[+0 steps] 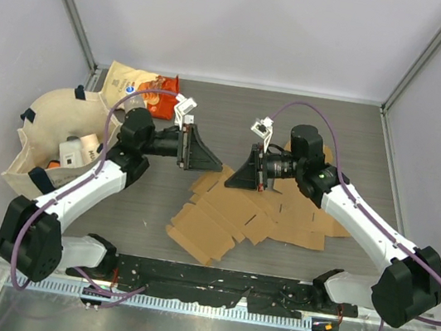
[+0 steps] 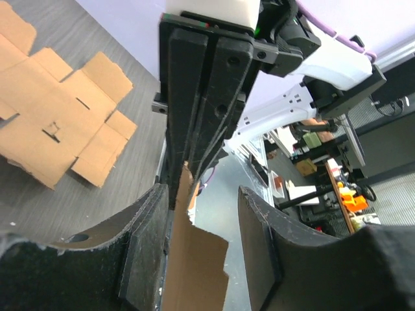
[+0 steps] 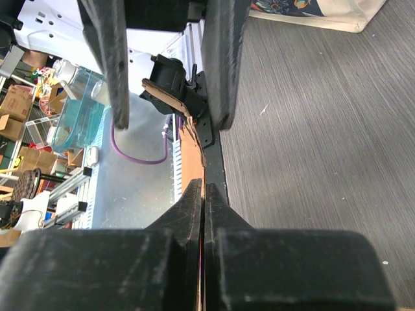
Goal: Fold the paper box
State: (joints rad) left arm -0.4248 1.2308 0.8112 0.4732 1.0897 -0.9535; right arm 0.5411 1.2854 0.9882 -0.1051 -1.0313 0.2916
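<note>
Your cardboard piece [image 3: 193,152] is off the table, held edge-on btwn the two grippers above mid table. Your R gripper [image 3: 202,189] is clamped tight on one end, both fingers pressed flat on the sheet. Your L gripper [image 2: 204,194] faces it w/ jaws spread apart. The other end of the piece sits in the gap between the pads [image 2: 146,259], w/ both fingers clear of it, so nothing's pinched on that side. You've got more flat cardboard [image 1: 225,217] spread on the grey table [image 1: 352,128], under the R arm. Far left there's a cloth tote [image 1: 48,117] w/ stuff inside, and snack bags [image 1: 137,85] just beside it.
</note>
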